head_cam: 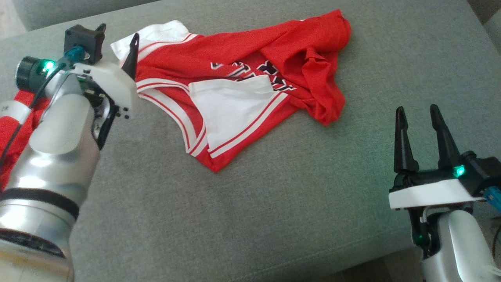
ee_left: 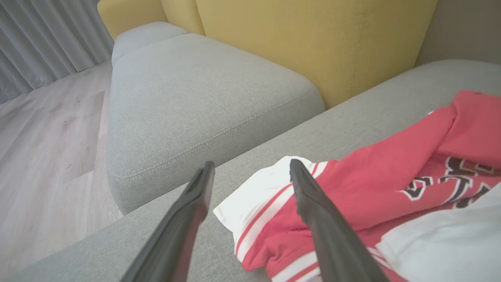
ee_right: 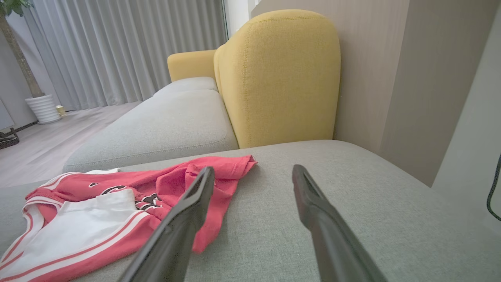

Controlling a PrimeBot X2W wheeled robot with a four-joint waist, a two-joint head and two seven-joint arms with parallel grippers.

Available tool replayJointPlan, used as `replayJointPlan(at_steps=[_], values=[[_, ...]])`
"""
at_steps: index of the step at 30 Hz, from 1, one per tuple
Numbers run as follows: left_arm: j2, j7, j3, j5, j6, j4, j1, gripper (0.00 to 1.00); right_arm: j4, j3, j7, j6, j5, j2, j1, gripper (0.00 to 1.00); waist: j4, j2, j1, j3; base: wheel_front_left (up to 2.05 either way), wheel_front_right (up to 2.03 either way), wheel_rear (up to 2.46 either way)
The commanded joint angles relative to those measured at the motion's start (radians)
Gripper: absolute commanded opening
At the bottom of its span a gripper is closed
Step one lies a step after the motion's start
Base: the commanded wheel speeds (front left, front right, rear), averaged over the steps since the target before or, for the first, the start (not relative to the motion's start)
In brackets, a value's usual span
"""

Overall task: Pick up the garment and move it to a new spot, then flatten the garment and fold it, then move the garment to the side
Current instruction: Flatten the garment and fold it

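Looks like the flattening step: the red-and-white garment (head_cam: 242, 86) lies rumpled on the far side of the grey cushion (head_cam: 274, 203), left gripper (ee_left: 251, 163) wide open over its left corner, right gripper (head_cam: 417, 109) wide open near right, so next I'd guess pinching corners and spreading them.

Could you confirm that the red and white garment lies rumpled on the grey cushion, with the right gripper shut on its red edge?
Not quite: the right gripper is open, clear of the garment and holding nothing, as the head view shows. The garment does lie rumpled on the grey cushion.
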Motion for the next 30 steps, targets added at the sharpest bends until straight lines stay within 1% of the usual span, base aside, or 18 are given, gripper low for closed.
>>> replayJointPlan(at_steps=[1, 4, 8, 12, 15, 20, 23, 25, 30], values=[[0.024, -0.011, 0.039, -0.008, 0.008, -0.027, -0.032, 1.0, -0.029, 0.019, -0.008, -0.001, 0.0, -0.005, -0.033, 1.0, 0.006, 0.0, 0.0, -0.004, 0.0, 0.0, 0.0], [0.008, -0.021, 0.076, -0.035, 0.026, -0.068, 0.003, 1.0, -0.023, 0.005, -0.002, -0.001, -0.008, -0.005, -0.031, 1.0, 0.029, 0.0, 0.0, -0.02, 0.0, 0.0, 0.0], [0.002, -0.022, 0.153, -0.052, 0.056, -0.245, 0.09, 1.0, -0.021, -0.014, 0.006, -0.001, -0.02, -0.005, -0.023, 1.0, 0.071, 0.0, 0.0, -0.047, 0.0, 0.0, 0.0], [-0.014, -0.022, 0.234, -0.061, 0.075, -0.439, 0.233, 1.0, -0.021, -0.028, 0.017, -0.001, -0.035, -0.005, -0.009, 1.0, 0.121, 0.0, 0.0, -0.082, 0.0, 0.0, 0.0], [-0.03, -0.023, 0.28, -0.053, 0.081, -0.572, 0.349, 1.0, -0.02, -0.038, 0.025, -0.001, -0.043, -0.005, 0.005, 1.0, 0.159, 0.0, 0.0, -0.107, 0.0, 0.0, 0.0], [-0.078, -0.023, 0.337, -0.038, 0.091, -0.75, 0.554, 1.0, -0.014, -0.059, 0.039, -0.001, -0.046, -0.005, 0.037, 1.0, 0.217, 0.0, 0.0, -0.142, 0.0, 0.0, 0.0], [-0.109, -0.023, 0.35, -0.022, 0.084, -0.817, 0.655, 1.0, -0.009, -0.076, 0.052, -0.001, -0.044, -0.005, 0.049, 1.0, 0.243, 0.0, 0.0, -0.144, 0.0, 0.0, 0.0], [-0.125, -0.023, 0.355, -0.011, 0.075, -0.837, 0.698, 1.0, 0.002, -0.087, 0.064, -0.001, -0.045, -0.005, 0.05, 1.0, 0.257, 0.0, 0.0, -0.144, 0.0, 0.0, 0.0], [-0.151, -0.023, 0.367, 0.019, 0.054, -0.847, 0.729, 1.0, 0.04, -0.092, 0.112, -0.001, -0.047, -0.005, 0.034, 1.0, 0.279, 0.0, 0.0, -0.13, 0.0, 0.0, 0.0]])
